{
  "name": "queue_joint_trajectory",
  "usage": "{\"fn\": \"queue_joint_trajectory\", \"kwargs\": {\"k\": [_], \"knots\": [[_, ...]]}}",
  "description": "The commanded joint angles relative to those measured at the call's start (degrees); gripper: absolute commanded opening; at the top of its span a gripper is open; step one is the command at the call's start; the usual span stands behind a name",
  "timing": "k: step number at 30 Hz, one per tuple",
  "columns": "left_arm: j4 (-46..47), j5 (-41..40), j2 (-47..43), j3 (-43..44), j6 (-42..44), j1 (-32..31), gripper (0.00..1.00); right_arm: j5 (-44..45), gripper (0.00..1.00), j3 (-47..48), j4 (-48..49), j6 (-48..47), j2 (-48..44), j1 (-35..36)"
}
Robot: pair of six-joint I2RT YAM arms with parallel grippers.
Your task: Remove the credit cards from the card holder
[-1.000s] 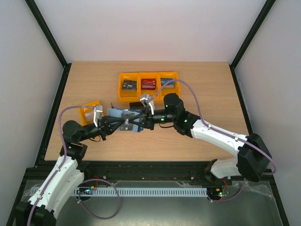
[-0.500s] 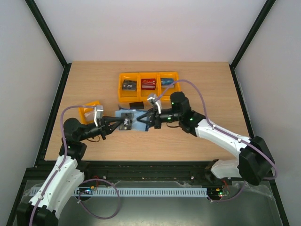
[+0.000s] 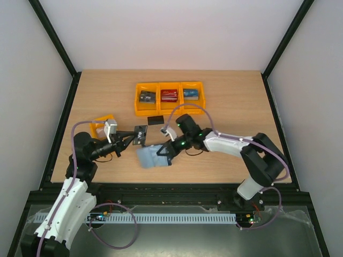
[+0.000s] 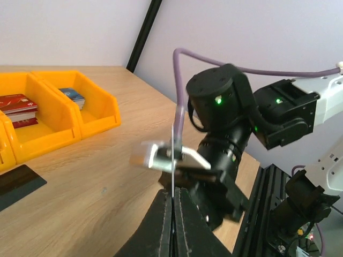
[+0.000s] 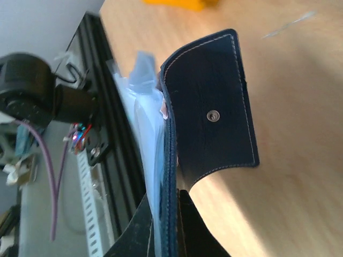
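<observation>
Pale wooden table [image 3: 230, 101] between plain white walls [image 3: 171, 32].

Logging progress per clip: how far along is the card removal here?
Done: one flat black card lies on the wooden table. In hand: left gripper pinches a dark thin card, clear of the navy folding card holder in the right gripper. Left: setting it down; remaining cards can't be seen.

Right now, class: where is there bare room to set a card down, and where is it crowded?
Free: bare wood right of the orange bins, toward the table edge; also left of them. Crowded: centre front, where left claw, held card, right claw and card holder meet.
</observation>
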Motion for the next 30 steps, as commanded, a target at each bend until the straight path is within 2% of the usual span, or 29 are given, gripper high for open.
{"fn": "queue_joint_trajectory", "kwargs": {"k": [1,2,6,9,11,12,15,17,19,22,24,26,27,30], "knots": [[0.2,0.5,-0.4,0.8,-0.4,0.2,0.02,-3.0,0.02,5.5,-3.9,-2.7,5.1,2.6],[0.3,0.8,-0.3,0.7,-0.6,0.2,0.02,-0.7,0.03,6.7,-6.3,-3.4,6.7,2.5],[-0.5,2.8,0.0,1.4,0.6,0.2,0.02,12.0,0.51,10.8,-15.4,-3.9,8.3,1.7],[-1.6,4.0,0.0,1.5,2.2,0.1,0.02,25.4,0.76,13.7,-20.7,-3.1,5.6,-0.1],[-2.1,4.5,0.0,1.3,3.2,0.1,0.02,33.0,0.88,15.8,-23.4,-4.0,2.8,-0.1],[-2.2,5.1,0.0,1.2,3.9,0.0,0.02,35.0,0.99,16.5,-23.8,-4.7,0.8,0.0],[-2.6,6.6,0.0,1.2,5.2,-0.4,0.02,34.0,0.99,17.2,-22.2,-7.9,-6.7,0.6],[-2.6,7.9,0.0,1.3,5.7,-0.6,0.02,26.7,0.99,16.2,-19.2,-11.3,-11.0,1.3],[-2.5,9.1,0.1,1.3,6.2,-1.0,0.02,14.9,0.99,14.9,-15.5,-14.2,-14.2,1.7],[-2.5,11.3,0.3,1.6,6.4,-1.4,0.02,3.5,0.99,14.7,-10.3,-12.9,-14.8,2.6],[-2.4,12.8,0.4,1.8,6.3,-1.5,0.02,1.2,0.91,15.9,-8.6,-11.2,-13.6,3.0],[-2.1,13.6,0.4,1.9,6.0,-1.6,0.02,-0.5,0.76,17.4,-8.2,-10.8,-11.7,3.6],[-2.0,13.9,0.4,2.0,5.8,-1.6,0.02,-1.0,0.66,18.4,-8.6,-11.0,-10.7,4.1],[-2.0,14.1,0.3,2.2,5.8,-1.6,0.02,-1.7,0.45,20.3,-11.7,-12.7,-8.4,5.4]]}}
